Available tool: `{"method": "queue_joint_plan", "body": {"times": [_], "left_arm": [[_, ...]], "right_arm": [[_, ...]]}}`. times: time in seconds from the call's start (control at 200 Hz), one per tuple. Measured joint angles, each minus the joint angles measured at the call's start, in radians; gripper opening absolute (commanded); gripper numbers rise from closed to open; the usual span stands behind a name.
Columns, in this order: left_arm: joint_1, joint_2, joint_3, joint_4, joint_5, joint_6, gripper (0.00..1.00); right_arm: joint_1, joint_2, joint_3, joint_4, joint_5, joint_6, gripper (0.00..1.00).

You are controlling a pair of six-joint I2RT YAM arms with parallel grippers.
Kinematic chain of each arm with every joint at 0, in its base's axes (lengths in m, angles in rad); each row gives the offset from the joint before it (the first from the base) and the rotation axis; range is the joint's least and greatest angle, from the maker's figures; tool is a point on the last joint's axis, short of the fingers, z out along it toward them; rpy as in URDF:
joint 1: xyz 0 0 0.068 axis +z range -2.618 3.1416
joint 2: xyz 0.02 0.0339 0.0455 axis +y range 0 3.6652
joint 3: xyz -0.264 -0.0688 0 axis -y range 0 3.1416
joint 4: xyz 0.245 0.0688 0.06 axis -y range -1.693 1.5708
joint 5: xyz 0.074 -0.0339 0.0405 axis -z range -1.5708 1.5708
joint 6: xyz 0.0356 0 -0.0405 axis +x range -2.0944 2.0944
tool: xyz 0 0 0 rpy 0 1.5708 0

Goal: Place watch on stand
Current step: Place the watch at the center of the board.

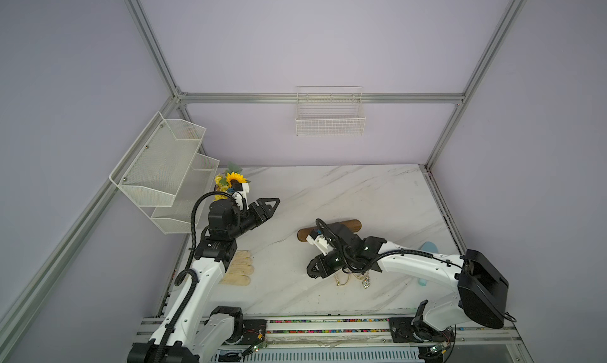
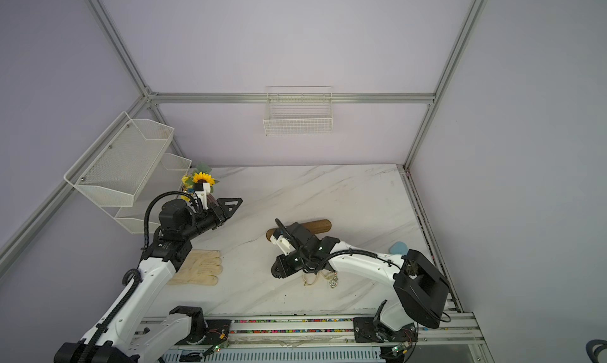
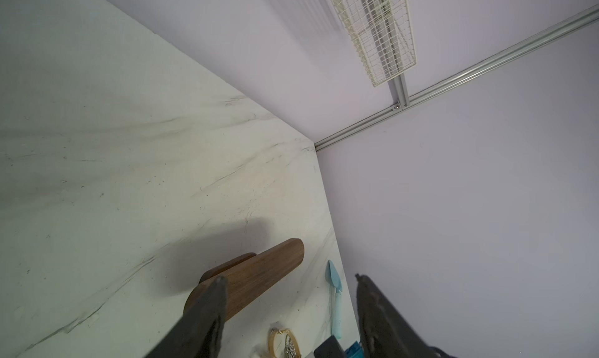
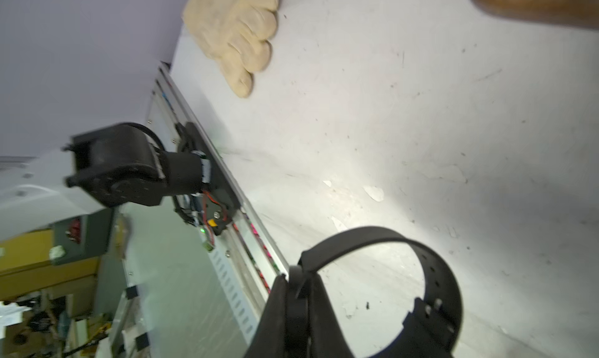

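the right gripper (image 4: 299, 291) is pressed together on the black strap of the watch (image 4: 431, 275). it pinches one side of the buckled loop, which sticks out past the fingertips over the white marble surface (image 4: 421, 113). whether the loop touches the surface i cannot tell. in both top views this gripper sits low, in front of the wooden stand (image 1: 353, 226) and apart from it, so the watch is off the stand. the watch itself cannot be made out there.

the stand rests mid-surface with its long rounded bar lying crosswise, partly covered by the right arm's wrist. the left gripper (image 3: 290, 277) is spread with nothing between its fingers. it is held up off the surface near the sunflower (image 1: 236, 179) at the far left corner and points toward the stand.

a pair of cream gloves (image 1: 241, 267) lies by the left arm. a tangle of jewellery (image 1: 366, 282) lies just beside the right arm. a light blue tool (image 3: 335, 291) lies near the stand's right end.
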Motion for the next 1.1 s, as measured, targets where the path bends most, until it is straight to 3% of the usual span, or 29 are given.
{"method": "queue_joint_plan", "body": {"times": [0.15,0.325,0.475,0.585,0.785,0.915,1.1], "left_arm": [[0.01,0.031,0.0,-0.042,-0.003,0.013,0.65],[0.012,0.07,0.0,-0.076,0.001,0.013,0.66],[0.013,0.086,0.0,-0.082,0.007,0.013,0.68],[0.015,0.09,0.0,-0.082,0.012,0.015,0.68],[0.016,0.11,0.0,-0.082,0.02,0.016,0.68],[0.016,0.119,0.0,-0.083,0.022,0.035,0.55],[0.016,0.146,0.0,-0.1,0.075,0.058,0.22]], "right_arm": [[0.093,0.102,0.009,-0.05,0.111,-0.064,0.1],[0.104,0.183,0.043,-0.089,0.183,-0.109,0.13],[0.103,0.208,0.063,-0.089,0.223,-0.136,0.49],[0.103,0.206,0.063,-0.084,0.239,-0.143,0.55],[0.103,0.138,0.035,-0.067,0.247,-0.137,0.55],[0.103,0.028,0.004,-0.059,0.248,-0.117,0.54],[0.103,-0.138,-0.067,-0.056,0.247,-0.044,0.19]]}}
